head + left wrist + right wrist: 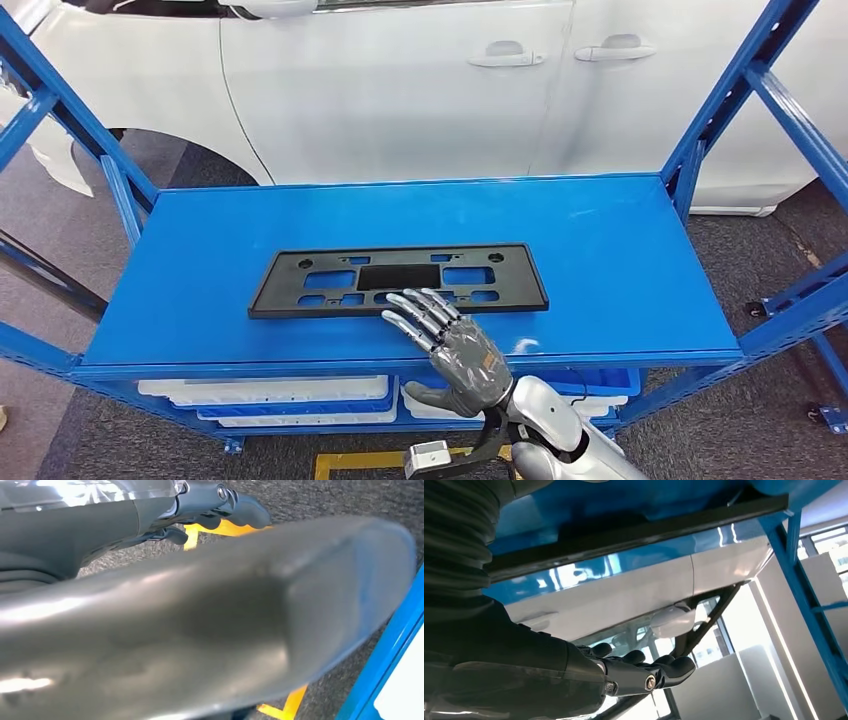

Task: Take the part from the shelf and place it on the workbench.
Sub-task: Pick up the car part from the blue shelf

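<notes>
The part [398, 276] is a flat black rectangular frame with several cut-outs. It lies near the front middle of the blue shelf top [620, 260]. My right hand [450, 345] reaches in from below with its fingers stretched and spread, the fingertips over the part's near edge. In the right wrist view the dark fingers [644, 672] hang a short way off the part's black edge [634, 532] and hold nothing. My left hand [210, 605] hangs over the carpeted floor, its thick thumb blurred and close, its dark fingers [235, 507] stretched out with nothing in them.
A white car [400, 80] stands right behind the shelf. Blue slanted uprights [720, 110] frame both ends. White and blue trays [290, 395] sit on the level below. Yellow floor marking [360, 462] runs in front of the shelf.
</notes>
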